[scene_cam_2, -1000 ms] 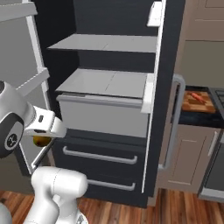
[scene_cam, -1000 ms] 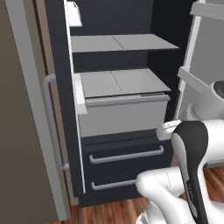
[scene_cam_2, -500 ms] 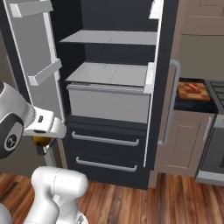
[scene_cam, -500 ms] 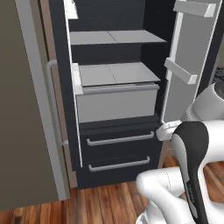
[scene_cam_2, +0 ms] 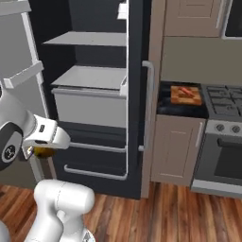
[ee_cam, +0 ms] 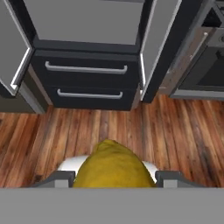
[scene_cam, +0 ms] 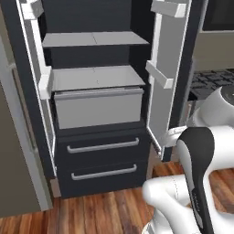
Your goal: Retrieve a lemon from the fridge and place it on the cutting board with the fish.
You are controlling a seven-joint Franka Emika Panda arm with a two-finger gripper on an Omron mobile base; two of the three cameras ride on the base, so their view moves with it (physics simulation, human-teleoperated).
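Observation:
My gripper (ee_cam: pixel 114 176) is shut on the lemon (ee_cam: pixel 113 167), a yellow lump that sits between the two fingertips in the hand view. From the right base view the lemon (scene_cam_2: pixel 44 152) peeks out under the white hand (scene_cam_2: pixel 46 137), low in front of the fridge (scene_cam_2: pixel 94 94). The black fridge (scene_cam: pixel 96 105) stands open, with grey shelves and two lower drawers. To the right, on a dark counter, lies the orange-brown cutting board (scene_cam_2: pixel 185 95) with the reddish fish (scene_cam_2: pixel 187 90) on it.
Both fridge doors (scene_cam: pixel 165 68) hang open toward me. A beige cabinet (scene_cam_2: pixel 176 147) sits under the counter, with a stove (scene_cam_2: pixel 223 100) and its oven (scene_cam_2: pixel 226 163) further right. Wooden floor (ee_cam: pixel 166 127) stretches in front of the fridge.
The whole picture has shifted, so the camera has moved: the fridge has slid left in the right base view and the counter with the board has come further in. The lemon stays gripped.

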